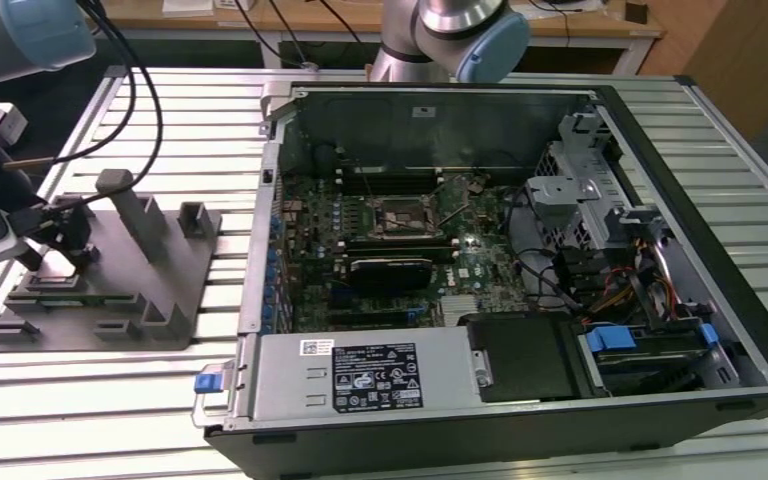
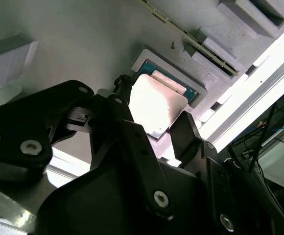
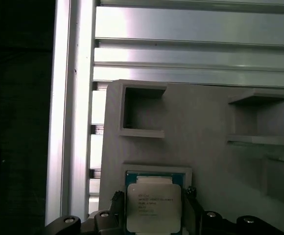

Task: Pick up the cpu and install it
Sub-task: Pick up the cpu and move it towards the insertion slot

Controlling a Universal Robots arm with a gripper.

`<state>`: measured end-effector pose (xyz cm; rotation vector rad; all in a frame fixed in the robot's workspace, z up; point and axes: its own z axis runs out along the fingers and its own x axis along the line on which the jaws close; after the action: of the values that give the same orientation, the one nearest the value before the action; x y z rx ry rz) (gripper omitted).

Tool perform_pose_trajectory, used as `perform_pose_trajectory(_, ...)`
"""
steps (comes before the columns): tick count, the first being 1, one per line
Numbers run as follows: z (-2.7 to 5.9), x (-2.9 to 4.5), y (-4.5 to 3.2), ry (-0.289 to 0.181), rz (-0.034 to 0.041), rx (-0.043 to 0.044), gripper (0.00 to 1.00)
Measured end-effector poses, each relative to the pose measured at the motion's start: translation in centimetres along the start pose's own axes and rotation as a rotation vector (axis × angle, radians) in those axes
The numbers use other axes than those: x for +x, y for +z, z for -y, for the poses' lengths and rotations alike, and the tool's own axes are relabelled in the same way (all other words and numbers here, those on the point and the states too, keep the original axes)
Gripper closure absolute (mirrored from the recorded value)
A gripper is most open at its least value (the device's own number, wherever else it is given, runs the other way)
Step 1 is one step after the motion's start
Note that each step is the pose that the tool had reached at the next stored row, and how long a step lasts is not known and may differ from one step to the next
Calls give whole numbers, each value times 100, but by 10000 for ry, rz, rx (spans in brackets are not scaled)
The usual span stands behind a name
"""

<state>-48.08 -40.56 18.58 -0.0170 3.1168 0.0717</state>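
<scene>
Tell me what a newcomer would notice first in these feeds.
The open computer case dominates the exterior view, its motherboard laid bare with the socket near the middle. On that view's left, the gripper is down at the grey fixture. In both wrist views the bright silver cpu sits in a fixture pocket, right at the gripper.

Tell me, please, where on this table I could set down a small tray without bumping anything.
Bare slats of the table lie in front of the grey fixture block, at the exterior view's lower left. The strip between block and computer case is narrow. Behind the block, cables cross the slats. The gripper crowds the block's corner holding the cpu.
</scene>
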Motion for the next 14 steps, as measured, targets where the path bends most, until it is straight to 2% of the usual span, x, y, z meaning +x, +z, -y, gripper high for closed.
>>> perform_pose_trajectory(10,2,-1,31,-1,-1,0,41)
perform_pose_trajectory(12,2,-1,31,0,-2,0,45)
perform_pose_trajectory(14,2,-1,32,-1,-2,0,45)
